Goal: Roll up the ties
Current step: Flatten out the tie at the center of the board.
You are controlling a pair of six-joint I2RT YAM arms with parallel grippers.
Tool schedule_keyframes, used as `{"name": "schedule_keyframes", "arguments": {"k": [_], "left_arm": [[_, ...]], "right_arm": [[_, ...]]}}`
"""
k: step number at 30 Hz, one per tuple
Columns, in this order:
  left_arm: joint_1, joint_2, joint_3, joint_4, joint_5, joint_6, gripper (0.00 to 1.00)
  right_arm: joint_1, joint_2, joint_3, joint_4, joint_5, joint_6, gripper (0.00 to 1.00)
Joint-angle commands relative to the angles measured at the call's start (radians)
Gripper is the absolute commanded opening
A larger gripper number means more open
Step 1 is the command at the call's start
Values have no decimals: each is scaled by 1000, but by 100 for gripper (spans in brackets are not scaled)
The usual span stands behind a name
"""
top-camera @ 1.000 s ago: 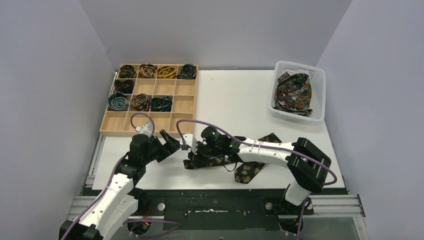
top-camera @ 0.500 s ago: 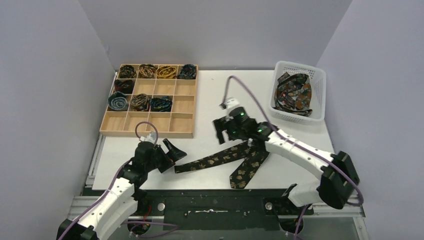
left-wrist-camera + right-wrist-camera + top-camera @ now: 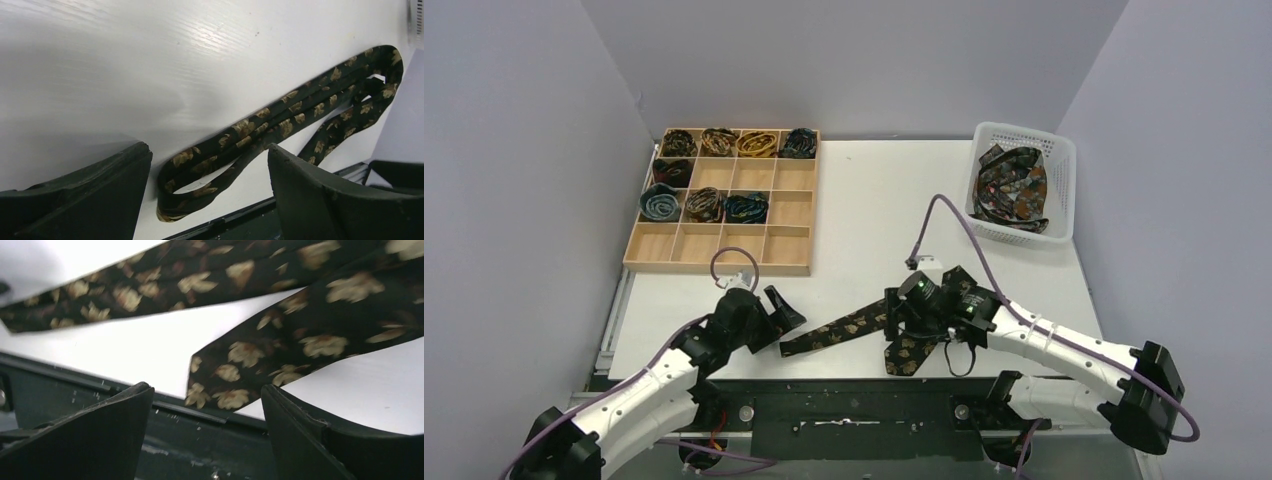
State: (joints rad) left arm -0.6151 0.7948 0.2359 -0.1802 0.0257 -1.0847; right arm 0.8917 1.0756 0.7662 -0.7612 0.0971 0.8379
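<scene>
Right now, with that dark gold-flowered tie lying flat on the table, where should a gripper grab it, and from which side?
Probably the narrow, doubled-over end at the left of the tie. It is the slimmest part, it lies free on the table, and it lines up between the open fingers of the left gripper. So come down on it from the left.

Right gripper swung back over the tie; left gripper neared its folded end

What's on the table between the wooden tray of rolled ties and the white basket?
Nothing rests there: the top view shows bare white table between tray and basket, with only the right arm's purple cable arcing over it.
</scene>
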Motion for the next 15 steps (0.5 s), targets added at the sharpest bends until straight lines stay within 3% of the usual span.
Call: {"name": "schedule_keyframes", "arguments": {"k": [1, 8, 15], "left_arm": [[-3, -75, 67, -153, -115, 25, 85], [-4, -150, 94, -255, -140, 3, 85], [-3, -181, 89, -236, -88, -5, 85]], "right_arm": [[129, 12, -23, 23, 2, 92, 78], [273, 107, -49, 115, 18, 62, 66], [385, 284, 14, 54, 118, 84, 60]]}}
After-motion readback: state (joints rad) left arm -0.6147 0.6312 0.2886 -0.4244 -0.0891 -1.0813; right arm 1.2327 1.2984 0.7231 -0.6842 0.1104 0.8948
